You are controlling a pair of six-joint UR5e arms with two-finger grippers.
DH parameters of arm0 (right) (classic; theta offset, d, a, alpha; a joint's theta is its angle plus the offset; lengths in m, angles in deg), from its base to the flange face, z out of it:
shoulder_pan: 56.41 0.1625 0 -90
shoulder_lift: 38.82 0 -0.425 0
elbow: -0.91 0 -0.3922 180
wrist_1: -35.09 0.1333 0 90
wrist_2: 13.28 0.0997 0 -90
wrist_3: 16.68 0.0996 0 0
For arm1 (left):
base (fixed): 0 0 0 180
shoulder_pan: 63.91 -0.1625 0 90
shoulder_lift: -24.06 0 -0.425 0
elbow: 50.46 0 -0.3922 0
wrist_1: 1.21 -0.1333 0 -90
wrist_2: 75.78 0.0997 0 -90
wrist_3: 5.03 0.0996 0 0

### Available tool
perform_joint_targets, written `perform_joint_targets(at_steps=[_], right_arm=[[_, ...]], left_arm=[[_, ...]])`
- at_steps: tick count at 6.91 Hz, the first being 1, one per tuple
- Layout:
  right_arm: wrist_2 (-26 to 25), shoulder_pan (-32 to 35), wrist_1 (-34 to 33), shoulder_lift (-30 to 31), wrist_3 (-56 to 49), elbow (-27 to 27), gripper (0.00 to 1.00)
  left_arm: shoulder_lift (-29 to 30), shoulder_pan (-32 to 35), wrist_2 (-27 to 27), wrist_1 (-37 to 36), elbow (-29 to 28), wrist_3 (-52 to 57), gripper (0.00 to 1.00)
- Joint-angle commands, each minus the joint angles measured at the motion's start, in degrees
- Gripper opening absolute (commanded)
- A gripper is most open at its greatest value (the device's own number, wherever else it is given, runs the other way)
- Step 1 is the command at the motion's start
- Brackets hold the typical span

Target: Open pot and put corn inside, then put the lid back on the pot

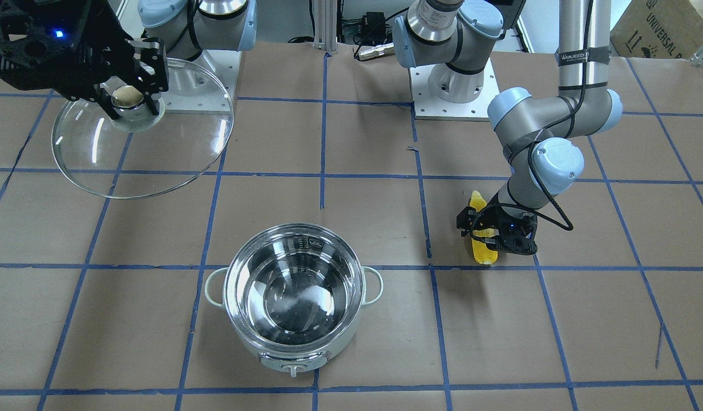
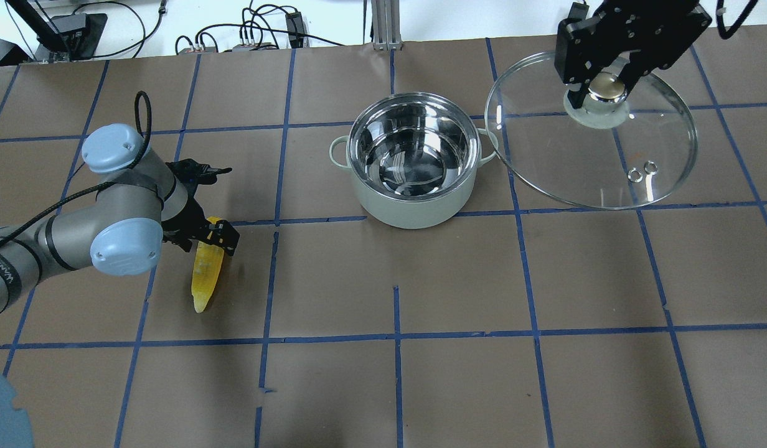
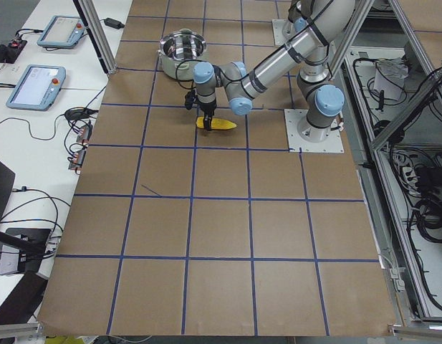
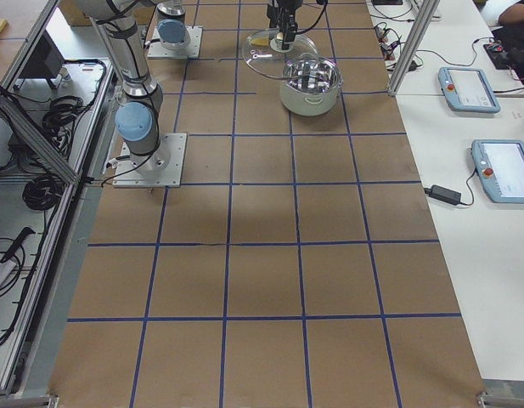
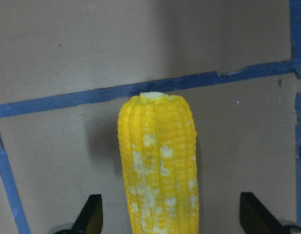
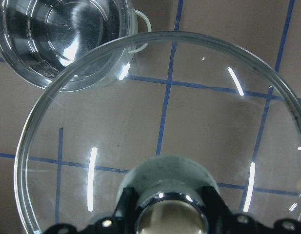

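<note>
The pot (image 1: pixel 294 299) stands open and empty mid-table, and also shows in the overhead view (image 2: pixel 411 199). My right gripper (image 2: pixel 601 87) is shut on the knob of the glass lid (image 2: pixel 595 162). It holds the lid tilted above the table, beside the pot and on my right. The lid (image 6: pixel 165 112) fills the right wrist view. The yellow corn (image 2: pixel 208 274) lies on the table on my left. My left gripper (image 2: pixel 212 239) is low over its thick end. In the left wrist view the fingers (image 5: pixel 91 217) stand wide on both sides of the corn (image 5: pixel 157 165) without touching it.
The table is brown paper with a blue tape grid (image 2: pixel 396 336). The arm bases (image 1: pixel 451 85) stand at the robot's edge. Cables and boxes (image 2: pixel 265 37) lie past the far edge. Operator tablets (image 3: pixel 38 82) lie on the side bench.
</note>
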Motion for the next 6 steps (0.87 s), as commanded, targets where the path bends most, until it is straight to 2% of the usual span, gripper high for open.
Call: perform_joint_targets(at_steps=[1, 3, 4, 6], right_arm=[[-0.34, -0.35, -2.79, 1.70, 0.33, -3.47, 0.08], [-0.69, -0.35, -2.71, 2.31, 0.42, -4.08, 0.08], [-0.26, -0.35, -2.79, 2.75, 0.42, -4.95, 0.08], [0.01, -0.35, -3.41, 3.11, 0.60, -6.28, 0.08]], left_arm=[[0.04, 0.18, 0.31, -0.40, -0.15, 0.27, 0.39], [-1.80, 0.53, 0.40, 3.01, -1.02, 0.27, 0.27], [-2.07, 1.49, 0.13, 7.21, -5.12, -0.60, 0.26], [-1.64, 8.57, -1.96, 17.23, -18.36, -1.92, 0.26]])
